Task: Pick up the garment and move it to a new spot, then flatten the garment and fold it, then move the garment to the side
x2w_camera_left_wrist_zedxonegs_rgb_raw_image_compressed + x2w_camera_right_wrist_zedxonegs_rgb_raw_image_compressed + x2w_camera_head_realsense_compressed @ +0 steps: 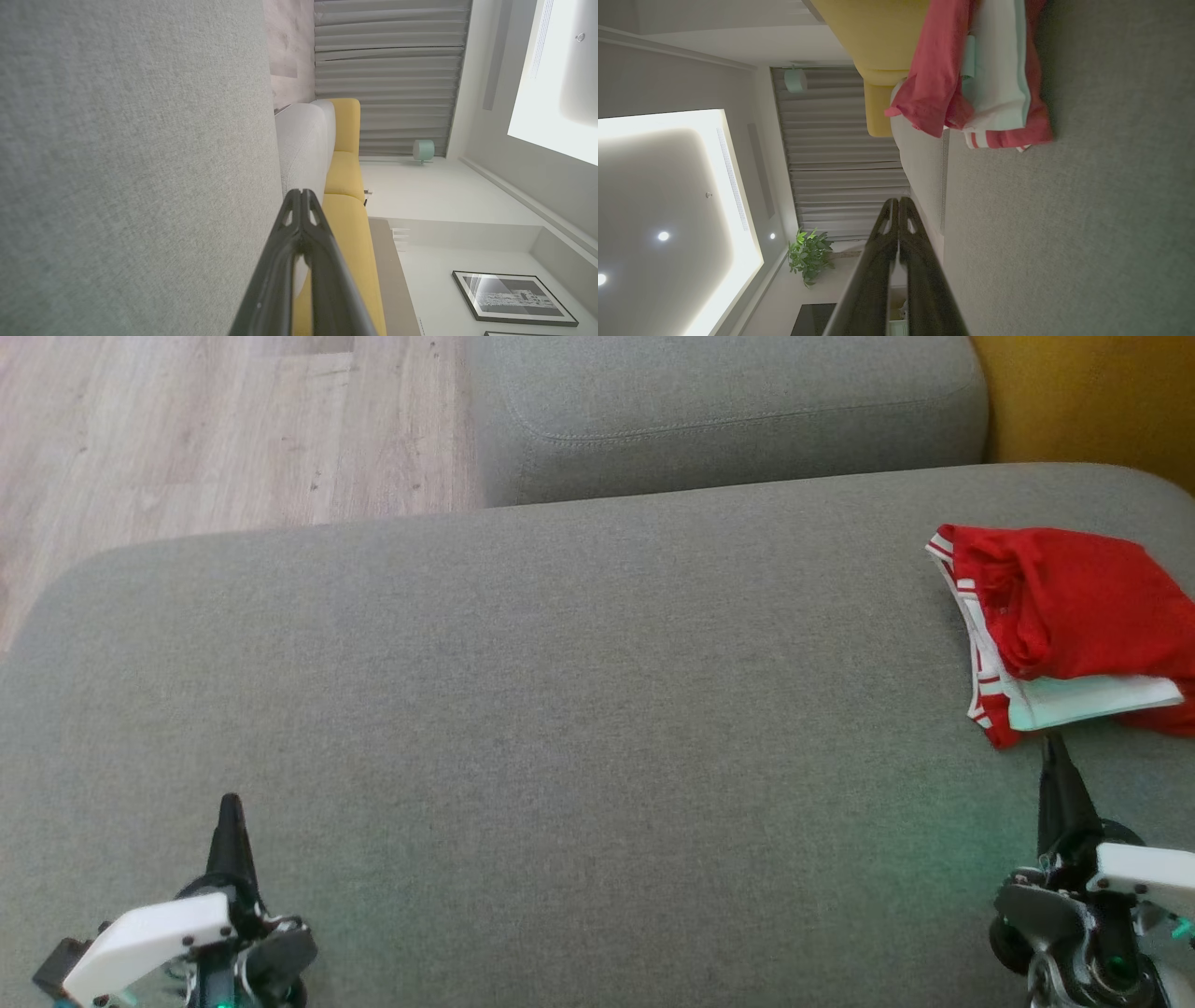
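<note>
Head view: folded red garment (1083,602) with white-striped trim on grey cushion (560,672); left and right jaws together.

the garment (1074,616) lies on the cushion's (560,709) right side, just beyond the right hand (1053,747).

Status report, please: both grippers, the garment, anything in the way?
Left gripper shut, empty, over the grey cushion. Right gripper shut, empty, tip just short of the red garment. Garment loosely folded at cushion's right side. Nothing between.
</note>
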